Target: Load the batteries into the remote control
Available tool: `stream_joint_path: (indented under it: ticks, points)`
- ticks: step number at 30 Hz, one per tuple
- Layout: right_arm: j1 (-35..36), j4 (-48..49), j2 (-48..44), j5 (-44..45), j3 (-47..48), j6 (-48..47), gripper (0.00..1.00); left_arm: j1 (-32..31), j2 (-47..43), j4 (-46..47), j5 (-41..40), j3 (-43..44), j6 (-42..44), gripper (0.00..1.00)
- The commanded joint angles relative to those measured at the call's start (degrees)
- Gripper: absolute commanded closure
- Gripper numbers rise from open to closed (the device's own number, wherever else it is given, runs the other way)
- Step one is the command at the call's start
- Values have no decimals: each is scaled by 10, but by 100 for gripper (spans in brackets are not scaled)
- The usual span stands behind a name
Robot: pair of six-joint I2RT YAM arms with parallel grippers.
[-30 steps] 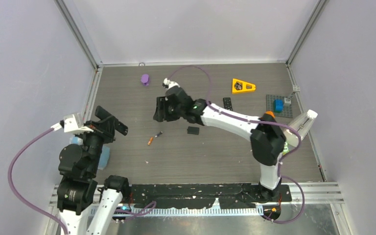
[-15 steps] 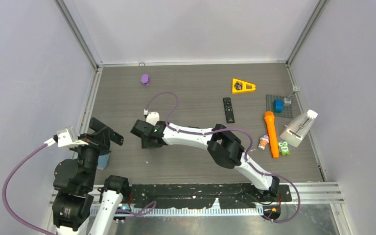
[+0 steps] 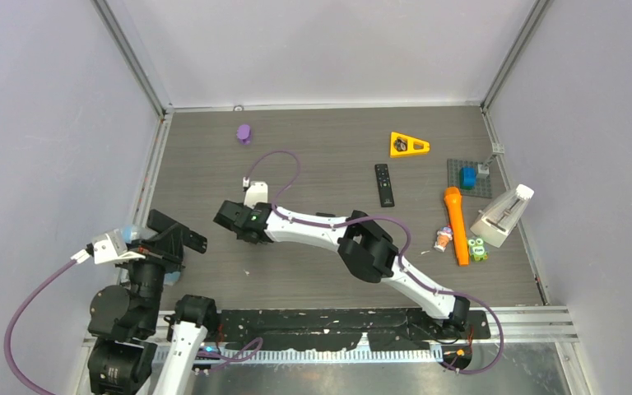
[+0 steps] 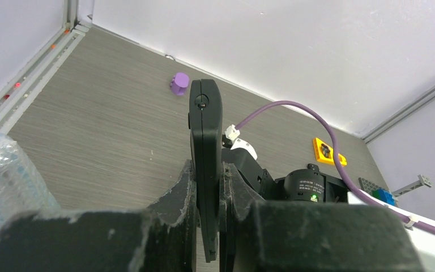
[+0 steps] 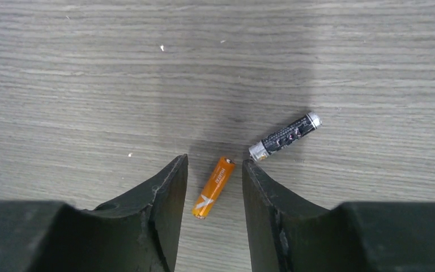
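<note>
My left gripper [image 4: 207, 168] is shut on a black remote control [image 4: 205, 130], which stands on edge between the jaws at the near left [image 3: 174, 236]. Two batteries lie on the wood-grain table. An orange battery [image 5: 213, 187] lies between the fingers of my right gripper [image 5: 214, 162], which is open and touches neither side of it. A dark battery [image 5: 285, 136] with a silver tip lies just beyond the right fingertip [image 5: 249, 170]. In the top view my right gripper [image 3: 232, 219] reaches left of centre and hides both batteries.
A second black remote [image 3: 385, 184] lies right of centre. Further off are a purple piece [image 3: 244, 133], a yellow wedge [image 3: 408, 145], a grey baseplate [image 3: 481, 188], a long orange stick [image 3: 456, 224], small toys [image 3: 443, 239] and a white object [image 3: 502, 216]. Crinkled clear plastic [image 4: 5, 181] sits beside my left arm.
My right arm has come down over the batteries. My left arm has drawn back toward the near left with the remote.
</note>
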Motion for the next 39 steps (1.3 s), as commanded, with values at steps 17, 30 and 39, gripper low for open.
stream_joint_path:
  ticks: [17,30,39]
  points:
    - [21,-40,-5,16,-45,-62,65,3,0,20,-27,-5,-18,100]
    - [17,-11,-27,-10,-72,-91,95,3,-6,15,-18,-10,-31,100]
    - [-31,97,-240,10,-223,-173,95,3,39,52,103,-23,-71,100]
